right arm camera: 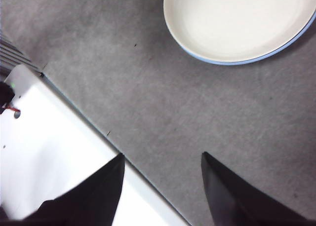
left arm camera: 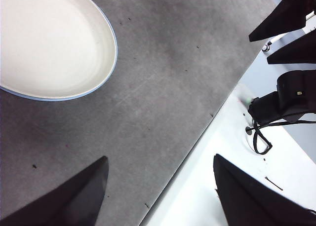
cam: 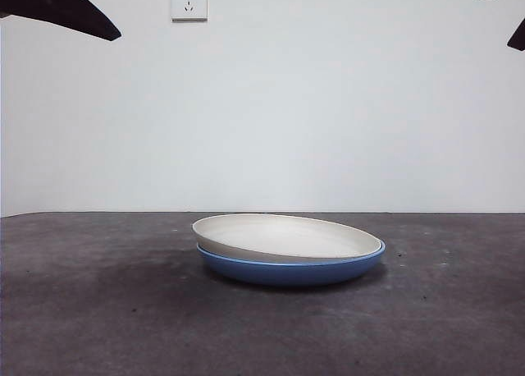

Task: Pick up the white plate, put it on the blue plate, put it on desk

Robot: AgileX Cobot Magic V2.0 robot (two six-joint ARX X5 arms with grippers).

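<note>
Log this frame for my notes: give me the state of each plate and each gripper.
white plate: nested in the blue plate, slightly tilted, not held.
blue plate: upright on the desk, carrying the white plate.
left gripper: open, empty, raised away from the plates.
right gripper: open, empty, raised away from the plates.

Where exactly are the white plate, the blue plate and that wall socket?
white plate (cam: 283,236), front view, on its inner surface.
blue plate (cam: 287,271), front view, on its outer wall below the white one.
wall socket (cam: 189,1), front view, on its faceplate.
</note>
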